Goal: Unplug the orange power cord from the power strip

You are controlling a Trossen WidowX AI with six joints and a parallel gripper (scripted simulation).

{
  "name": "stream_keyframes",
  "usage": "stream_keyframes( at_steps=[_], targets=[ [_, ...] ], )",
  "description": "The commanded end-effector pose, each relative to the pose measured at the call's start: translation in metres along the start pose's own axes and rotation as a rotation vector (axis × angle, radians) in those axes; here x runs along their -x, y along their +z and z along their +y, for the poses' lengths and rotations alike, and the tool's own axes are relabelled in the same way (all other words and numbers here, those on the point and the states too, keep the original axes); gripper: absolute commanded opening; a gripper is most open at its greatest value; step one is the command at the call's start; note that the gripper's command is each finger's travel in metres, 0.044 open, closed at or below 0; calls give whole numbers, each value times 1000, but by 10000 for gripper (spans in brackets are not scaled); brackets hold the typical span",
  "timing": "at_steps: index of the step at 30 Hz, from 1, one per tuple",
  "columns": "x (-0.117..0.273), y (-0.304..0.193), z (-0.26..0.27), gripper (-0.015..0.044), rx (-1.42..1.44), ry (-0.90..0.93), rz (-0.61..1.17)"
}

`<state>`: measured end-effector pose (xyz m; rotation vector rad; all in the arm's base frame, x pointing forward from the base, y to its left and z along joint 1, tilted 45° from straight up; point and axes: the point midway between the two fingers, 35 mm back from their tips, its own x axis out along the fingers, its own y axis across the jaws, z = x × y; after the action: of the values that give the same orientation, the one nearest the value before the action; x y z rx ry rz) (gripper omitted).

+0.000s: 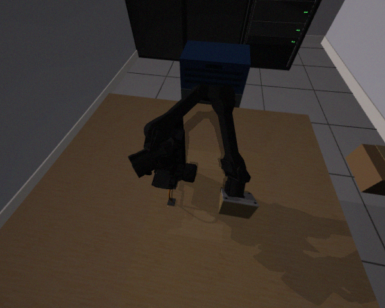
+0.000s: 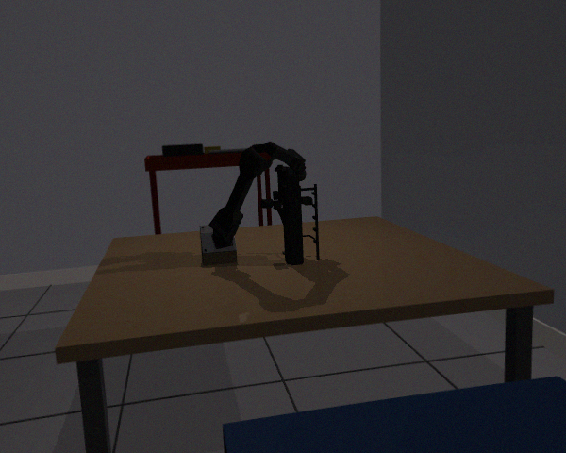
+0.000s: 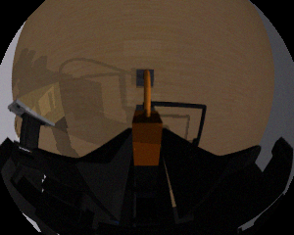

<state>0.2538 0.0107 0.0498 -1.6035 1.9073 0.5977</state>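
Observation:
The orange plug (image 3: 147, 153) is between the two black fingertips in the wrist view. My gripper (image 3: 146, 132) is shut on it, with a finger against each side. The orange cord (image 3: 147, 95) (image 1: 169, 194) runs from the plug to a small grey block (image 3: 141, 78) (image 1: 171, 203) on the table. The dark power strip (image 2: 292, 234) stands upright in the exterior view, with the gripper partly behind it. The strip also shows behind the plug in the wrist view (image 3: 147, 183). I cannot tell whether the plug is seated in a socket.
A thin black frame (image 2: 316, 219) (image 3: 205, 117) stands beside the strip. The arm's pale base box (image 1: 239, 206) (image 2: 218, 257) sits on the wooden table (image 1: 119, 248) (image 2: 395, 273). A blue cabinet (image 1: 215, 52) stands beyond the table's edge.

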Motion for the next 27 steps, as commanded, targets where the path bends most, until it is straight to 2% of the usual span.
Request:
stream_keyframes(
  at_steps=[1,17,27],
  targets=[
    [7,27,-1,0,-1,-4,-57],
    [11,53,1,0,1,-6,-58],
    [9,44,1,263,2,-6,-55]
  ],
)
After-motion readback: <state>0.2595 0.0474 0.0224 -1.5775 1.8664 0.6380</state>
